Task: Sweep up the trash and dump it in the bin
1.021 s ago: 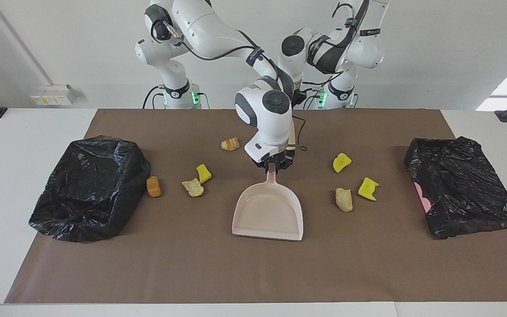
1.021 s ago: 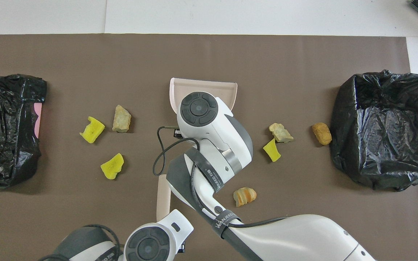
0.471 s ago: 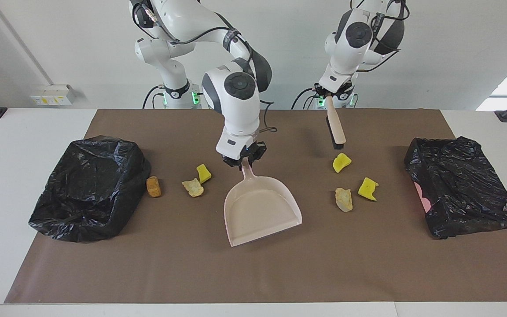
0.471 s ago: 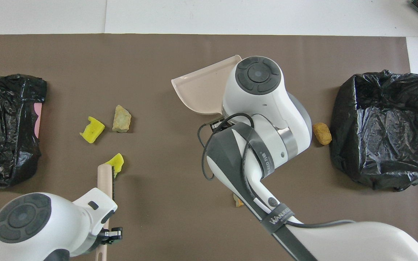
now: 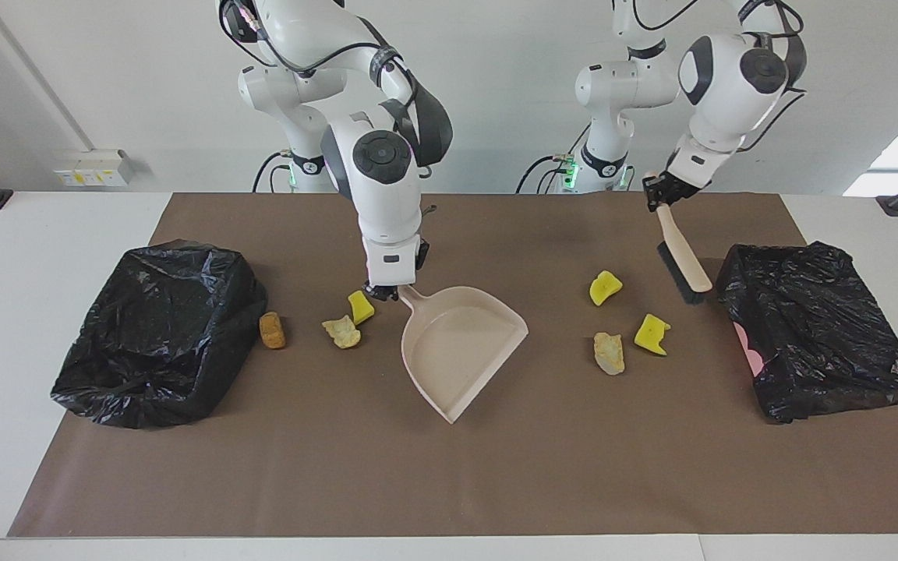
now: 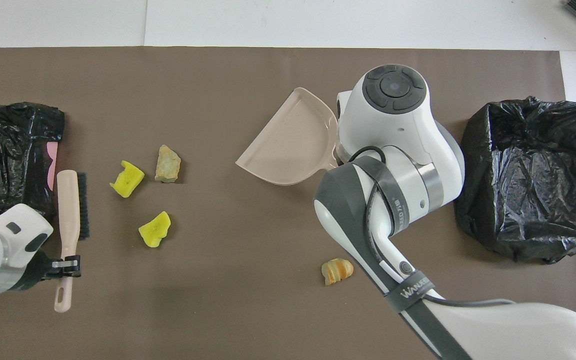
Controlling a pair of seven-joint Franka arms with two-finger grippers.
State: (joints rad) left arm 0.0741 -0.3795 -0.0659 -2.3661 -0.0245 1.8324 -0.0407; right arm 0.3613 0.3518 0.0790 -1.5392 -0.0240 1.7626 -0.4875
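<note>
My right gripper (image 5: 388, 290) is shut on the handle of the pale pink dustpan (image 5: 461, 351), whose mouth is turned toward the left arm's end; in the overhead view the dustpan (image 6: 290, 145) shows but the arm hides the gripper. My left gripper (image 5: 663, 193) is shut on the brush (image 5: 683, 261), which slants down beside the bin (image 5: 815, 327). Three trash pieces (image 5: 609, 352) lie between brush and pan. Three more (image 5: 342, 332) lie between the pan's handle and the other bin (image 5: 157, 331). A striped orange piece (image 6: 337, 270) lies nearer the robots.
Both bins are lined with black bags, one at each end of the brown mat (image 5: 449, 483). A pink rim (image 5: 747, 343) shows under the bag at the left arm's end. White table surrounds the mat.
The right gripper carried the dustpan toward the right arm's end and turned its mouth sideways. The left arm lifted the brush and swung it out to the bin at its own end.
</note>
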